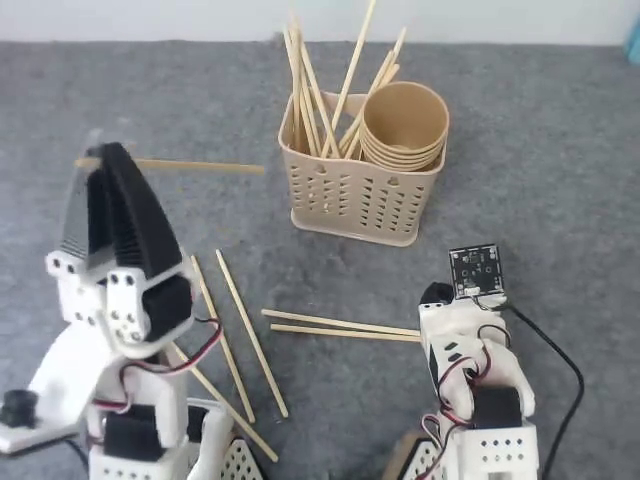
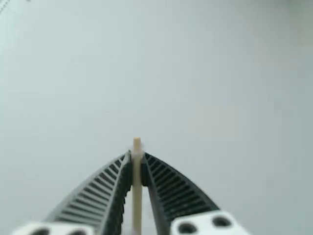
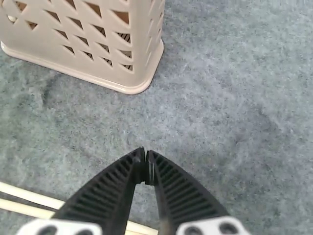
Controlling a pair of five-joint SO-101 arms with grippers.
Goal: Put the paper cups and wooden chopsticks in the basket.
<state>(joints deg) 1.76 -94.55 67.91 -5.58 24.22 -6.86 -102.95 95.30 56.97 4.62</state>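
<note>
As left fingers (image 2: 105, 196) clamp, chopstick (image 2: 137, 196) protrudes.

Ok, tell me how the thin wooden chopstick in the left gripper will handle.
Probably stiff and light: the thin wooden chopstick juts straight sideways without sagging. Held near one end by the left gripper, it may pivot or slip.

Grey carpet (image 1: 560, 150), matted nap, under soft even light with faint shadows. Pale wall (image 1: 150, 20) runs along the far edge. Blue object (image 1: 635, 40) at far right corner, cut off.
</note>
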